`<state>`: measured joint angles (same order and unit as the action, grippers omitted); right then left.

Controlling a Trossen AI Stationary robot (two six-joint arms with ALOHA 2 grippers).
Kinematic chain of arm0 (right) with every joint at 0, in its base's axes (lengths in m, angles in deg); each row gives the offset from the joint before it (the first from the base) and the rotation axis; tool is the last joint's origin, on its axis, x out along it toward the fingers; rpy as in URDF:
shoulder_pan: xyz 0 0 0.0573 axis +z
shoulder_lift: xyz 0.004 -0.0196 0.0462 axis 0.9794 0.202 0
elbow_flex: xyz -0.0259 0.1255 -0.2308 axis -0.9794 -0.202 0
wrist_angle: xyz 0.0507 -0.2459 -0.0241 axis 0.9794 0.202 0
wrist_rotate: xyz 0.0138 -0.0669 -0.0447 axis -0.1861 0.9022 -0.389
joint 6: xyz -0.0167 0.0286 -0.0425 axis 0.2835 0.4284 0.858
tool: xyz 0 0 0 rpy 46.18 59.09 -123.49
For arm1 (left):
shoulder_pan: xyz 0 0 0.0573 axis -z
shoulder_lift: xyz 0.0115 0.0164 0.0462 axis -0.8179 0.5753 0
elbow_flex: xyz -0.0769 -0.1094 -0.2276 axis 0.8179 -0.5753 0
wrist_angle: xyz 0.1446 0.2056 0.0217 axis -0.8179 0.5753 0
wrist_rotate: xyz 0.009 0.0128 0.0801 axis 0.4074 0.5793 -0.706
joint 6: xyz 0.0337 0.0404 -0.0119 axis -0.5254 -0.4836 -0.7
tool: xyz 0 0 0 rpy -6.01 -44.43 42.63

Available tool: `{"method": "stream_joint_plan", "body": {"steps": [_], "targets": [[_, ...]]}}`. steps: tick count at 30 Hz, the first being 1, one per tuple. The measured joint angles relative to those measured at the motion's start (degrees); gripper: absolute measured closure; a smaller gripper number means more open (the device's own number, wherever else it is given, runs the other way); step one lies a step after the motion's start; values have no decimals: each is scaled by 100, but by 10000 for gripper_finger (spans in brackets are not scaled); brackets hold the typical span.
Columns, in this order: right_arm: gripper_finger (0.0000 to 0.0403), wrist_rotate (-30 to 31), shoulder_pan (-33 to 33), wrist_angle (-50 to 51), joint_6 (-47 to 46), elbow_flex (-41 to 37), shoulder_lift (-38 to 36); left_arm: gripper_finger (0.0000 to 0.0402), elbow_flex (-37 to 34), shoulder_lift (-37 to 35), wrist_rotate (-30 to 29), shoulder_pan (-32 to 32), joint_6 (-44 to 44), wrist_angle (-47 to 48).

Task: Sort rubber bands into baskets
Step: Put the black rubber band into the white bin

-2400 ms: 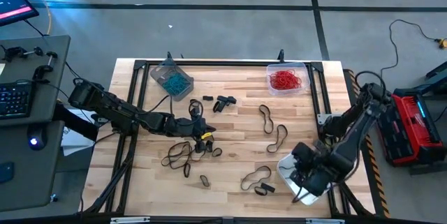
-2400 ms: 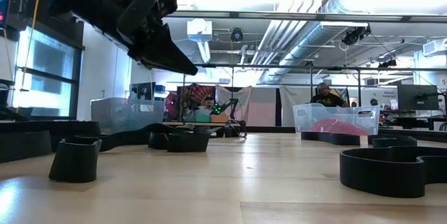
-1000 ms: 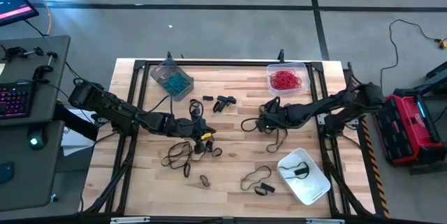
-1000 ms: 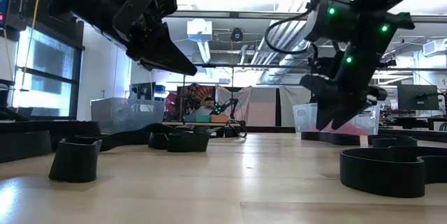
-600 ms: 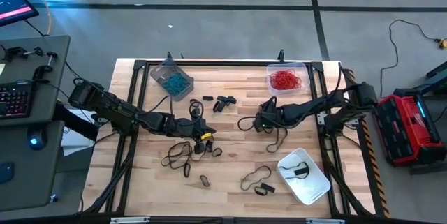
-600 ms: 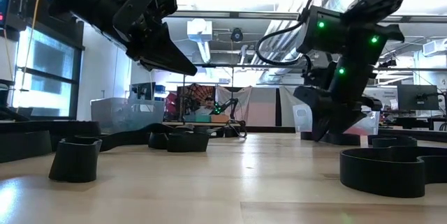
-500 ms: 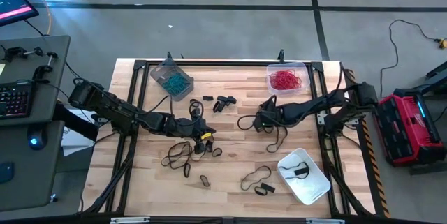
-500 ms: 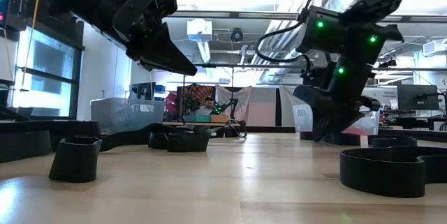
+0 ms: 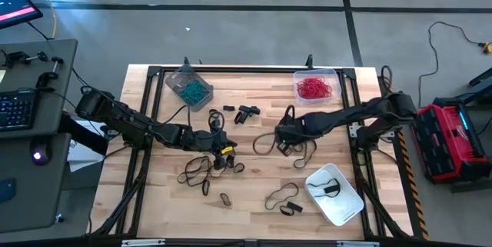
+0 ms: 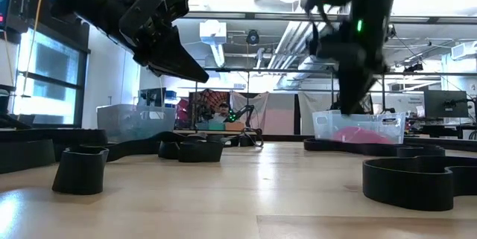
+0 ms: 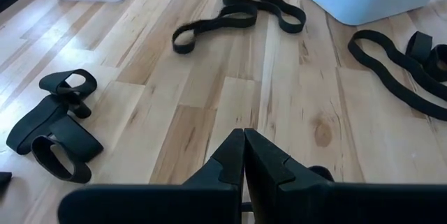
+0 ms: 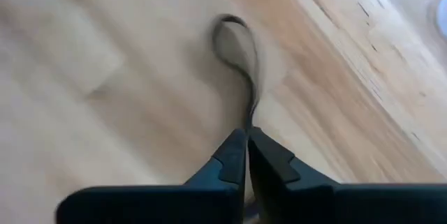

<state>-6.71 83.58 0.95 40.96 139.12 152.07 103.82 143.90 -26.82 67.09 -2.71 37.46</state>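
Note:
My right gripper point(image 9: 280, 139) is at mid-table, shut on a long black rubber band point(image 9: 260, 144), which also shows in the right wrist view point(image 12: 237, 42). My left gripper point(image 9: 223, 148) hangs shut and empty above a cluster of black bands point(image 9: 198, 170); the left wrist view shows its fingers closed point(image 11: 244, 135). The grey-tinted basket point(image 9: 188, 87) at the far left holds teal bands. The clear basket point(image 9: 315, 87) at the far right holds red bands. The whitish basket point(image 9: 335, 195) at the near right holds a black band. My right gripper pinches the black band's near end point(image 12: 250, 116) between its two fingertips, coming from above. The band runs away from the fingers, in line with them, to an open loop point(image 12: 234, 32) toward the table's left. I cannot tell whether that loop touches the table.
More black bands lie loose on the wood: one beside the right gripper point(image 9: 306, 151), a small group at the far middle point(image 9: 244, 112), some near the front point(image 9: 283, 198). A black metal frame point(image 9: 154, 74) runs round the table.
My right gripper has gone up and a little toward the table's left edge, carrying the black band's end with it. The band's loop has shifted left along with it.

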Motion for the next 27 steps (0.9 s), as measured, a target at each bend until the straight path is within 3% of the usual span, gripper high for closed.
{"method": "stream_joint_plan", "body": {"steps": [7, 12, 18, 27], "targets": [[402, 228, 1329, 1618, -685, 1487, -15, 399, 0, 0, 0, 0, 2, 28], [388, 629, 1848, 1863, -1209, 1712, -11, 399, 0, 0, -2, 0, -26, 28], [335, 688, 1257, 1191, -612, 1044, 46, 399, 0, 0, 5, 0, -61, 26], [257, -172, -150, -638, 735, -413, 46, 399, 0, 0, 140, 0, -59, 35]]}}
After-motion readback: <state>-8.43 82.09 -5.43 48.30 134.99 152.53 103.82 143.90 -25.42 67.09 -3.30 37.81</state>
